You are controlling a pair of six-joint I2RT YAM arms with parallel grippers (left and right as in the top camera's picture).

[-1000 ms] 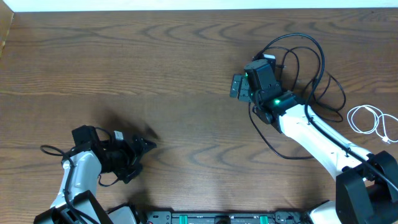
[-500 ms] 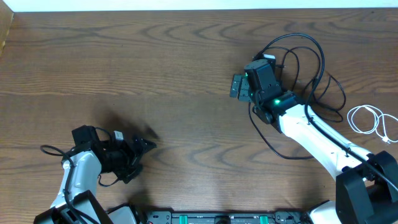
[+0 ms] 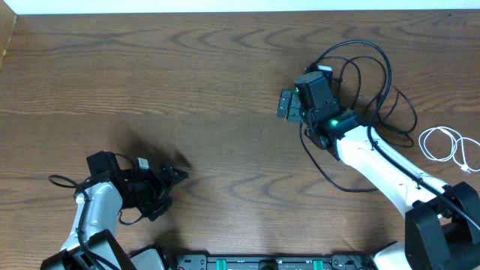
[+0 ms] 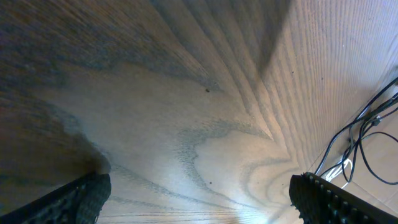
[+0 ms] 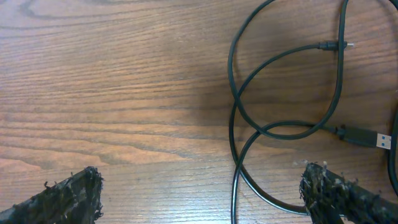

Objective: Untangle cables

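Dark wood-grain table (image 3: 187,82), pale strip along far edge.

The black cable (image 3: 360,43) lies looped beside the right arm (image 3: 375,154), the white cable (image 3: 456,142) coiled nearby.

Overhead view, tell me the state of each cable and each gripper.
black cable, slack loops crossing itself, not held
white cable, loosely coiled, not held
left gripper, open, empty
right gripper, open, empty, above the black cable
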